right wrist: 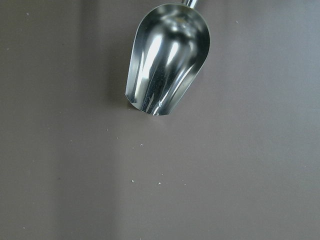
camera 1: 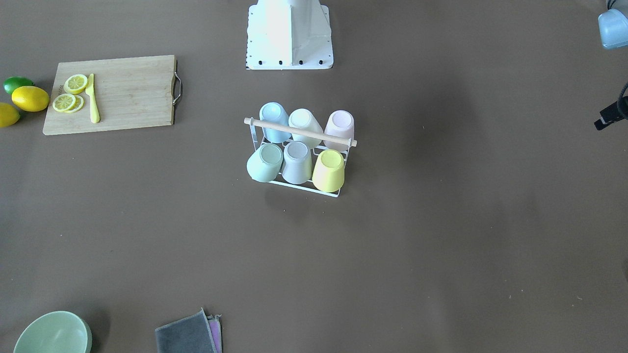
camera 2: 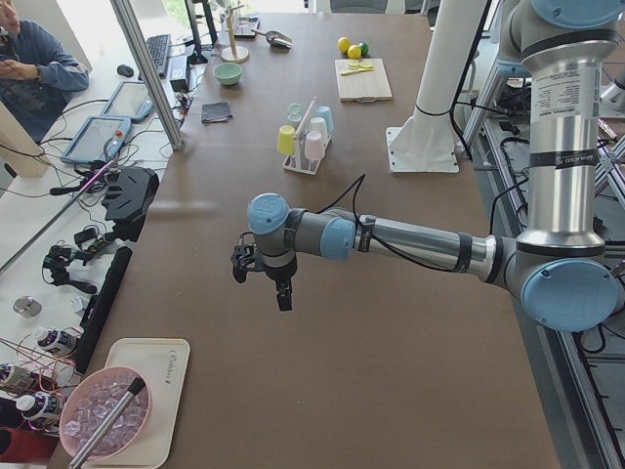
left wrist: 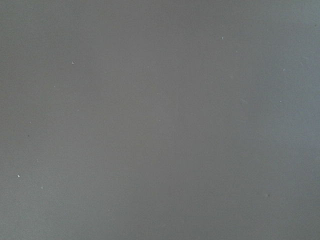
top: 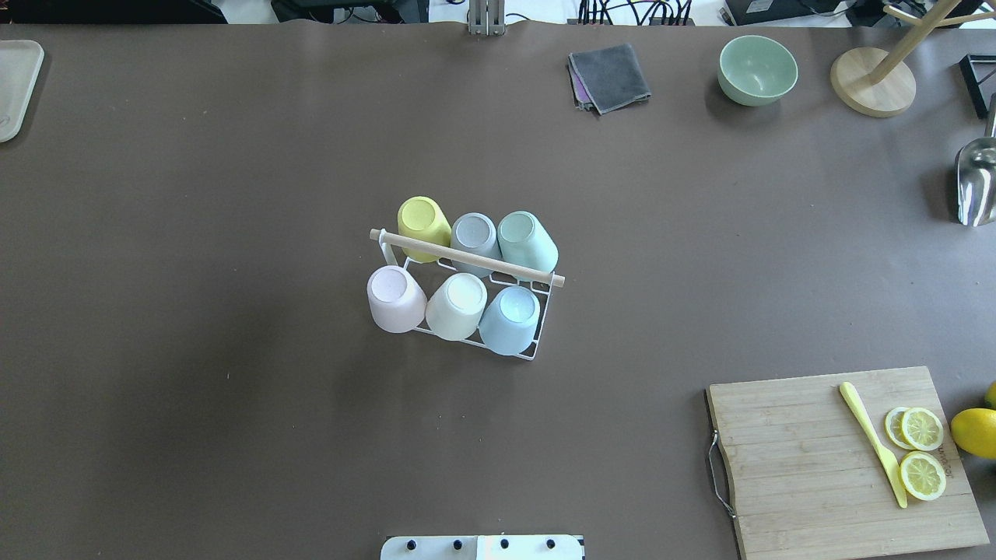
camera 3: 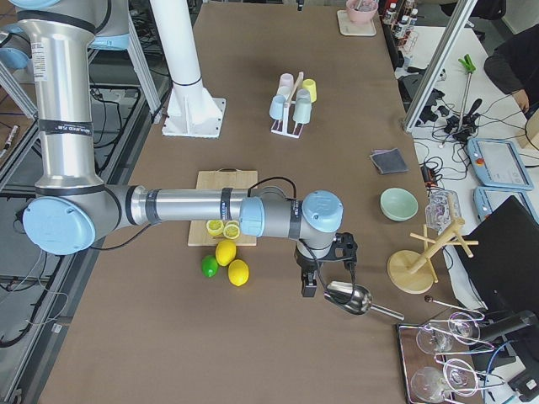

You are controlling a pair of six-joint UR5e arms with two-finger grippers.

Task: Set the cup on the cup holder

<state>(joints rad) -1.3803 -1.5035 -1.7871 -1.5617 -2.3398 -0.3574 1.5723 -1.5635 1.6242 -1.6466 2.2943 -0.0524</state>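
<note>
The cup holder (top: 467, 256), a white wire rack with a wooden rod handle, stands mid-table; it also shows in the front view (camera 1: 296, 131). Several cups sit upside down on it: yellow (top: 424, 224), grey (top: 475, 236), mint (top: 527, 239), pink (top: 394, 299), cream (top: 457, 306) and blue (top: 510, 319). My left gripper (camera 2: 264, 285) hovers over bare table far to the rack's left. My right gripper (camera 3: 327, 282) hovers by a metal scoop (right wrist: 167, 57), far to the rack's right. They show only in the side views, and both are open.
A wooden cutting board (top: 794, 467) with lemon slices and a yellow knife (top: 871, 439) lies near right, lemons (top: 976, 432) beside it. A green bowl (top: 757, 70), grey cloth (top: 609, 76) and wooden stand (top: 871, 78) are at the far right edge. A tray (top: 15, 85) is far left.
</note>
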